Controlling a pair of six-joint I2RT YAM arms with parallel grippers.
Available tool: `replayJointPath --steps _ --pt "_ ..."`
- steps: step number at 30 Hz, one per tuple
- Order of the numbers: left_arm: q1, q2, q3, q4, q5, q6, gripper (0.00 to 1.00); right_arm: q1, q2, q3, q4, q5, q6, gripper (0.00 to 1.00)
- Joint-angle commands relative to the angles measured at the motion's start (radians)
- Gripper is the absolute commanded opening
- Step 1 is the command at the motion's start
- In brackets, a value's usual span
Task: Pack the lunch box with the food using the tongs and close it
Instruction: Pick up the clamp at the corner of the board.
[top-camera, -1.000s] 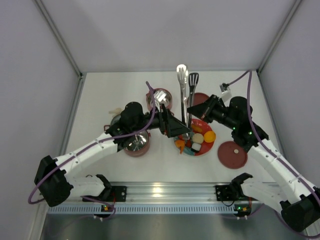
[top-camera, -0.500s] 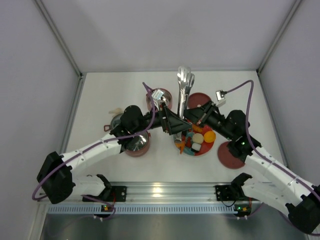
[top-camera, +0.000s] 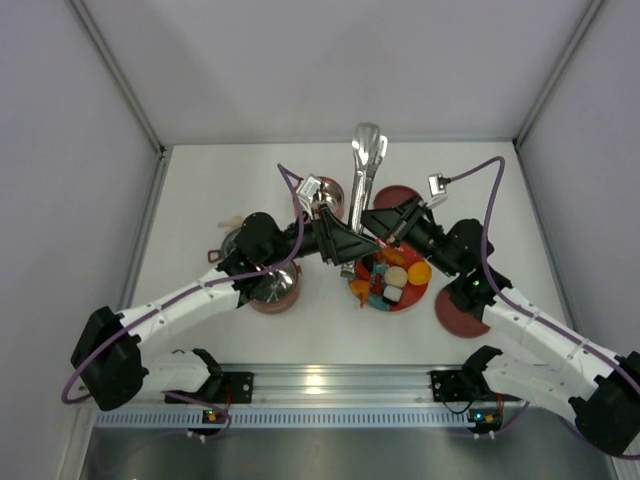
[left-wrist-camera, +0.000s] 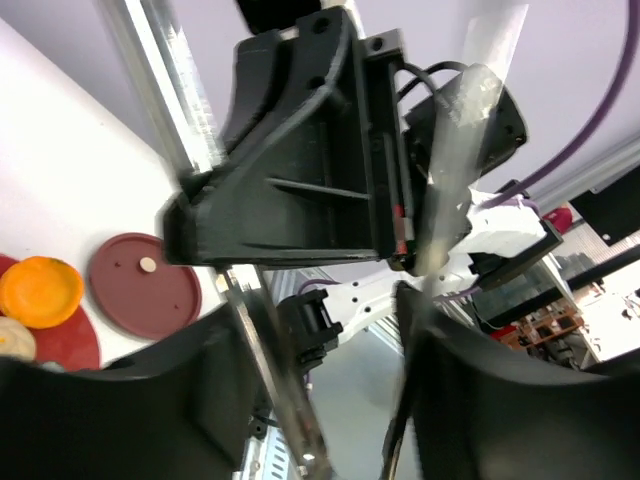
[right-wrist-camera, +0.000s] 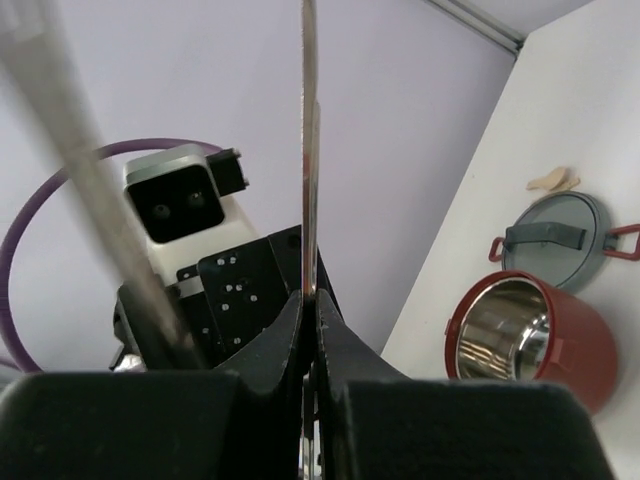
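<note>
Left end effector (left-wrist-camera: 322, 322) seemingly part-open, right one (right-wrist-camera: 309, 308) clamped.

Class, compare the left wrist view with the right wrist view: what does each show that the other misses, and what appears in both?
Only the left wrist view: a flat maroon lid and an orange food piece on the red plate. Only the right wrist view: a pink pot with its steel inside, and a grey lid beside it. Both: the silvery tongs, close to the lens.
</note>
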Motion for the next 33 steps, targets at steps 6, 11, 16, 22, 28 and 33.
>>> replayJointPath --steps 6,11,16,22,28,33 --pt "-0.008 -0.066 0.002 0.040 0.034 0.009 0.36 0.015 0.011 0.082 0.074 0.021 -0.085 0.00" --pt "-0.007 -0.067 -0.003 0.051 0.046 -0.004 0.26 0.015 0.012 0.082 0.074 0.004 -0.107 0.00" --pt "-0.007 -0.070 0.000 0.043 0.057 0.001 0.22 0.015 0.015 0.086 0.062 0.001 -0.125 0.08" --pt "-0.007 -0.076 0.000 0.031 0.066 0.009 0.22 0.015 0.020 0.117 0.030 0.025 -0.153 0.21" --pt "-0.007 -0.090 -0.005 0.014 0.066 0.018 0.22 0.015 0.027 0.149 0.004 0.041 -0.168 0.21" --pt "-0.008 -0.099 -0.005 -0.006 0.062 0.028 0.24 0.015 0.034 0.161 -0.010 0.045 -0.176 0.00"
